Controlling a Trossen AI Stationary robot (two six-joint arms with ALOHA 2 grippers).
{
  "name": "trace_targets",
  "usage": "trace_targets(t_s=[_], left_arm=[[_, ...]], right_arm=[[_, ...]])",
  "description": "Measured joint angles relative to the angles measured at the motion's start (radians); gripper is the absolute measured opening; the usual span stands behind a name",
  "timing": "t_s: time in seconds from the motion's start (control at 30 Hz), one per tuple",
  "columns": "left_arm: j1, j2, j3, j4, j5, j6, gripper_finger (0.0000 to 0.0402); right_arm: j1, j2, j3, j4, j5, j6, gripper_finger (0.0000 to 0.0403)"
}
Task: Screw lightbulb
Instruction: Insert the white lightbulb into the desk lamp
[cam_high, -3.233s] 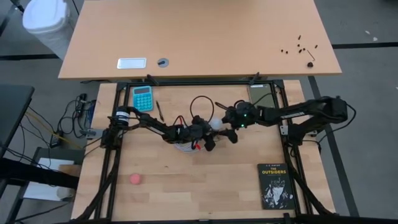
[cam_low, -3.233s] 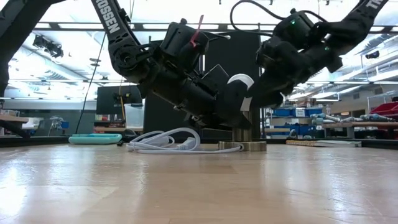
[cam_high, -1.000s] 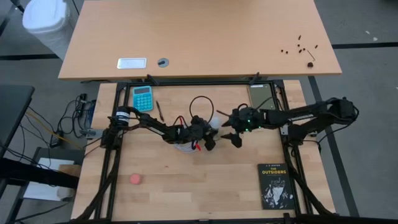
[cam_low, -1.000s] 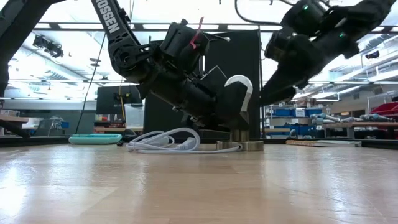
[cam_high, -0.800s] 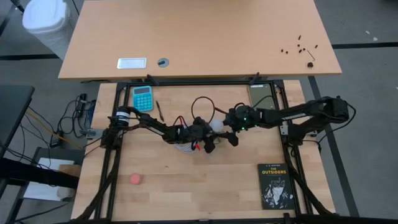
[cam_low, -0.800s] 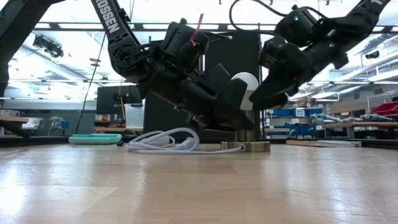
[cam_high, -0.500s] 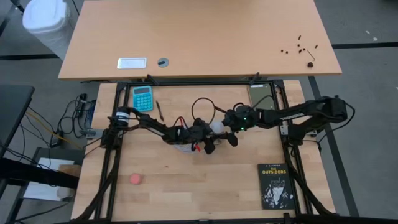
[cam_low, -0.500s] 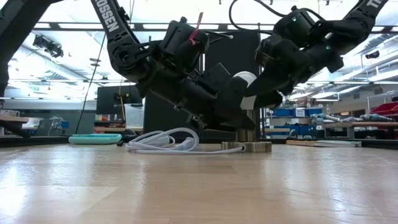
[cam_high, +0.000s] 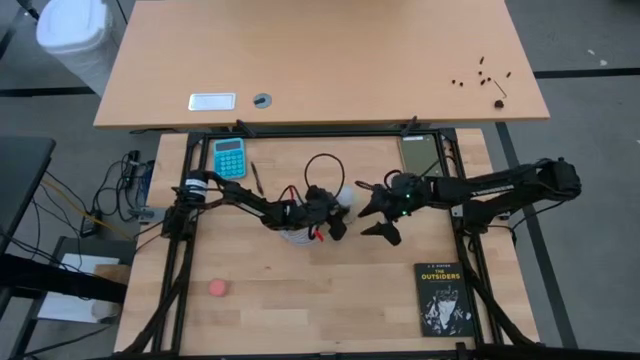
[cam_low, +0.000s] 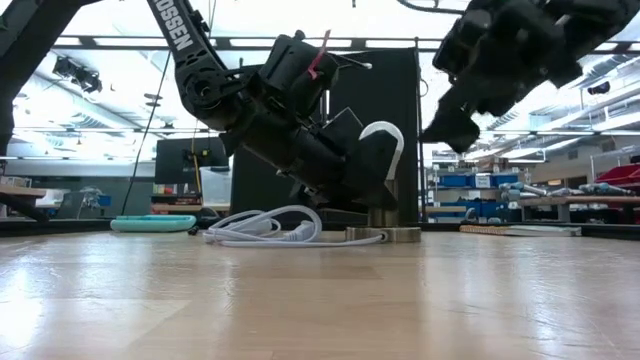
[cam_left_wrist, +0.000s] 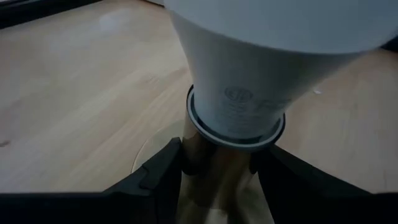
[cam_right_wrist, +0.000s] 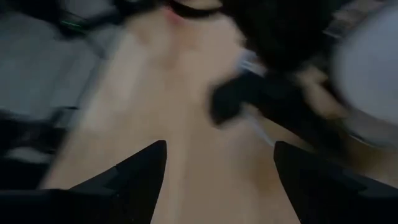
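The white lightbulb (cam_left_wrist: 249, 56) stands base down in the brass neck of a round socket disc (cam_low: 385, 235), which lies flat on the table with a white cord (cam_low: 265, 225) trailing to its left. In the high view the lightbulb (cam_high: 343, 196) is mid-table. My left gripper (cam_high: 335, 218) is shut on the socket just below the bulb. My right gripper (cam_high: 376, 222) hangs open to the bulb's right, raised and clear of it, with nothing between its fingers (cam_right_wrist: 137, 177). My left gripper pinches the socket's brass neck (cam_left_wrist: 214, 171) between its two fingers (cam_left_wrist: 158, 177), right under the bulb's collar. The fingers come slanting down from the table's left side. The socket stands upright with its disc on the table and the bulb on top.
A teal calculator (cam_high: 229, 157) and a pen (cam_high: 256, 177) lie at the far left, and a dark tablet (cam_high: 418, 152) at the far right. A black book (cam_high: 443, 298) is near right and a pink ball (cam_high: 219, 288) near left. A black cable (cam_high: 322, 165) loops behind the bulb.
My right gripper went left to the lightbulb and stood around it. It has since drawn back toward the table's right edge and risen, clear of the bulb. The bulb and socket stay in place in my left gripper.
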Motion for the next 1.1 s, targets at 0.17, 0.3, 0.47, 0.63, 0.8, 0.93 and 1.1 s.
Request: trace_targets(t_s=[0.17,0.3,0.47,0.63,0.8,0.93,1.1], left_arm=[[-0.003,0.002,-0.001,0.034,0.023,0.033,0.0193],[-0.005,0.003,-0.002,0.056,0.065,0.071,0.0193],[-0.008,0.003,-0.002,0.063,0.105,0.079,0.0193],[-0.009,0.003,-0.002,0.068,0.111,0.080,0.0193],[-0.009,0.003,-0.002,0.071,0.113,0.079,0.0193],[-0.011,0.003,-0.002,0.069,0.113,0.064,0.0193],[-0.011,0.003,0.000,0.059,0.102,0.046,0.0193]], right_arm=[[-0.014,0.007,-0.009,-0.042,0.200,-0.026,0.0307],[-0.065,0.051,-0.034,0.038,0.205,-0.022,0.0307],[-0.107,0.113,-0.072,0.228,0.137,-0.018,0.0307],[-0.108,0.199,-0.075,0.344,0.107,-0.026,0.0307],[-0.106,0.265,-0.075,0.448,0.063,0.014,0.0307],[-0.106,0.254,-0.075,0.442,0.032,0.027,0.0307],[-0.107,0.195,-0.075,0.347,-0.004,0.018,0.0307]])
